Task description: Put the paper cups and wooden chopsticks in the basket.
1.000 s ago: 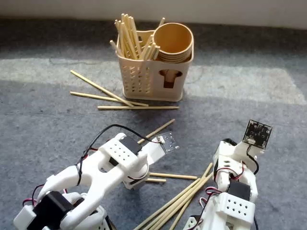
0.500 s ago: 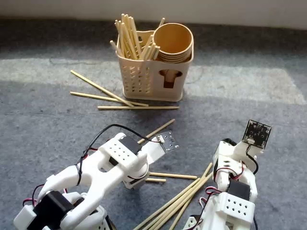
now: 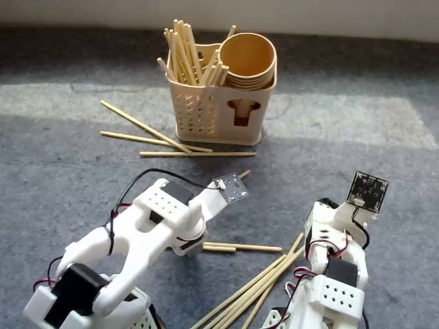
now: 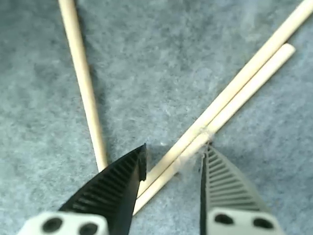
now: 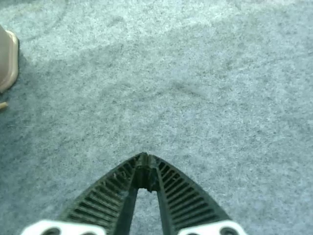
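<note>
Two arms stand at the lower edge of the high view: the left arm (image 3: 164, 219) at lower left, the right arm (image 3: 336, 264) at lower right, both on grey carpet (image 3: 62, 178). The basket (image 3: 206, 116) sits at upper centre. A stack of paper cups (image 3: 248, 58) fills its right compartment, and a sheaf of upright chopsticks (image 3: 184, 51) fills its left. Three loose chopsticks (image 3: 147, 140) lie on the carpet to the left of and in front of the basket. A bundle of chopsticks (image 3: 257, 288) lies at lower centre between the arms. A short pair (image 3: 241, 247) lies just above it, beside the left arm's wrist.

Left wrist view: the left gripper (image 4: 173, 164) is low over the carpet, jaws moderately apart. It straddles two chopsticks lying side by side (image 4: 230, 100), with neither pad pressed on them. A single chopstick (image 4: 83, 83) runs just outside one finger.

Right wrist view: the right gripper (image 5: 145, 171) has its jaw tips together, gripping nothing, above bare carpet. A corner of the basket shows at the frame's edge.
</note>
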Controlling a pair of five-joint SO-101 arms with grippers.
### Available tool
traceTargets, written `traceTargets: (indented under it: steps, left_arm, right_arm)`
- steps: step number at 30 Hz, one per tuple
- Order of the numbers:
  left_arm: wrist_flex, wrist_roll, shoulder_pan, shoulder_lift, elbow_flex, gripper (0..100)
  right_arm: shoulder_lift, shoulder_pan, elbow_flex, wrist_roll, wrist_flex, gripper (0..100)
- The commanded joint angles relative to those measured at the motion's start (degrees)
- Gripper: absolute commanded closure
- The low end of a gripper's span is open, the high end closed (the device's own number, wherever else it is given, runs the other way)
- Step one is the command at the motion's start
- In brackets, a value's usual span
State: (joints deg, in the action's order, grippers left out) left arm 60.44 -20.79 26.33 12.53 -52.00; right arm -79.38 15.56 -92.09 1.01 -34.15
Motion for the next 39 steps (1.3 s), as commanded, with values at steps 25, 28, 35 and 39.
traceTargets:
  steps: [25, 28, 35, 39]
  left_arm:
    - [18.9, -0.4, 9.3, 27.6, 2.0, 99]
    - [21.4, -0.4, 8.0, 31.2, 4.3, 99]
    - [21.7, -0.3, -2.2, 33.5, 13.6, 99]
    - [21.6, 4.7, -3.6, 33.6, 20.7, 99]
  right_arm:
    - [-0.6, -0.5, 2.1, 0.7, 1.5, 99.1]
    - [-0.6, -0.5, 2.1, 0.7, 1.5, 99.1]
    - [-0.6, -0.5, 2.1, 0.7, 1.5, 99.1]
    - [-0.6, -0.6, 2.1, 0.7, 1.5, 99.1]
